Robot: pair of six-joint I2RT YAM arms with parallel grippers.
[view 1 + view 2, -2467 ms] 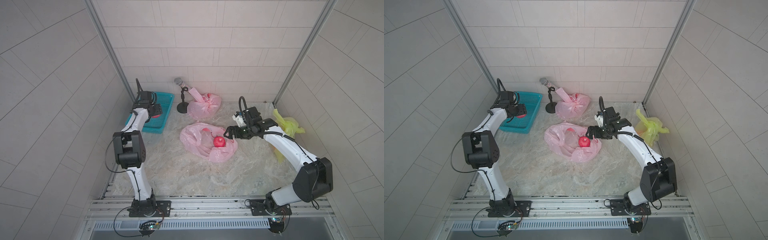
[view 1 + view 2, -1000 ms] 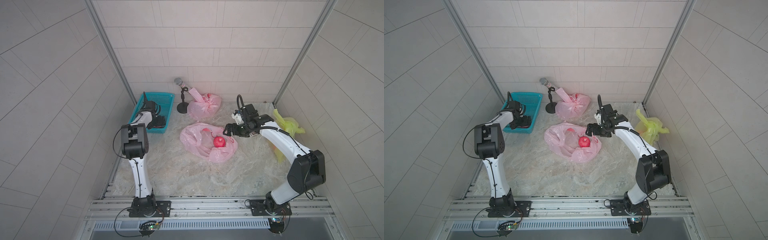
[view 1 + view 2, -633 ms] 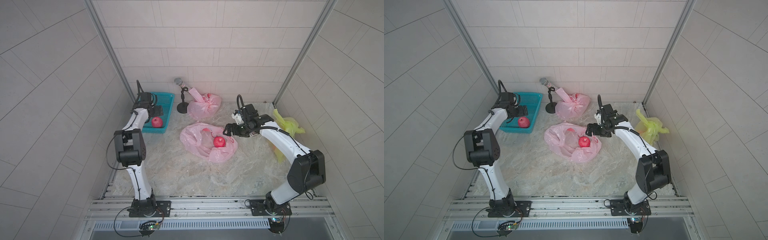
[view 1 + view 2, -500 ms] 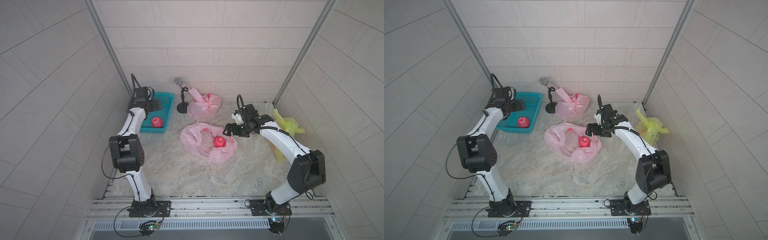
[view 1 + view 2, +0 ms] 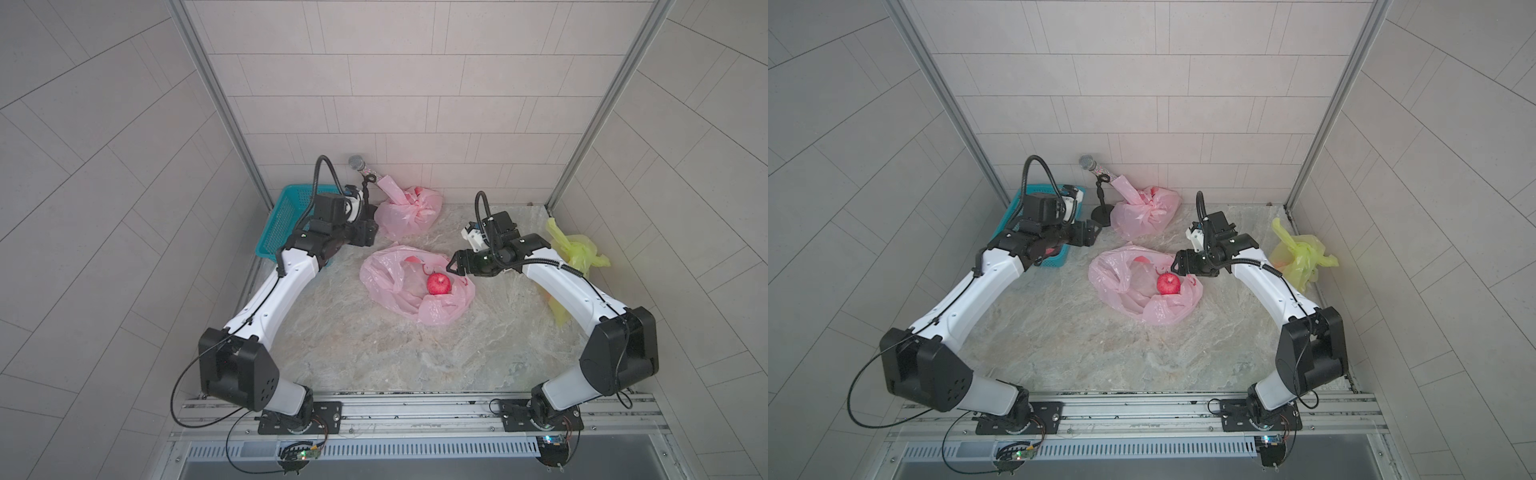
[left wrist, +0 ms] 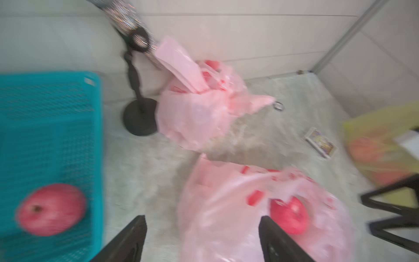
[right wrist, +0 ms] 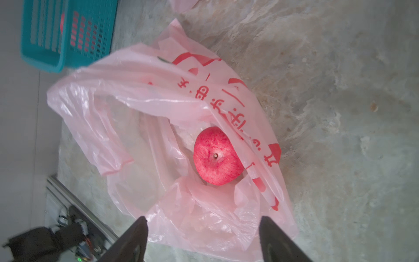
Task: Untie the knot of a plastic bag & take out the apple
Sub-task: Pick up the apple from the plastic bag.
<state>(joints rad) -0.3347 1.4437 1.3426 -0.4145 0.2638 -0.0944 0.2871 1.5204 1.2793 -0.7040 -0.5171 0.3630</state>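
Your right gripper [image 5: 454, 266] hangs at the right-hand rim of the open pink bag [image 5: 392, 276]. Whether it touches the plastic cannot be told. Its jaws stand well apart with nothing between them, and the right wrist view looks down between them onto crumpled plastic. The bag lies slack in the middle of the table [image 5: 365, 353], its mouth spread wide and its handles loose, with no knot in it. The apple [image 7: 216, 156] sits inside the bag, uncovered, its stem end facing the wrist camera and one printed handle strap lying along its side. In both top views it lies in the right half of the bag, near your right gripper. Your left gripper [image 5: 1088, 232] is above the table between the blue basket [image 5: 1017, 205] and the tied pink bag [image 5: 1148, 212], close to the base of the microphone [image 5: 1088, 162] stand. Its jaws are also wide apart and hold nothing, though the left wrist view is smeared. A second apple [image 6: 51, 209] lies in the basket. A yellow bag [image 5: 575, 249] rests by the right wall, well apart from the open one.
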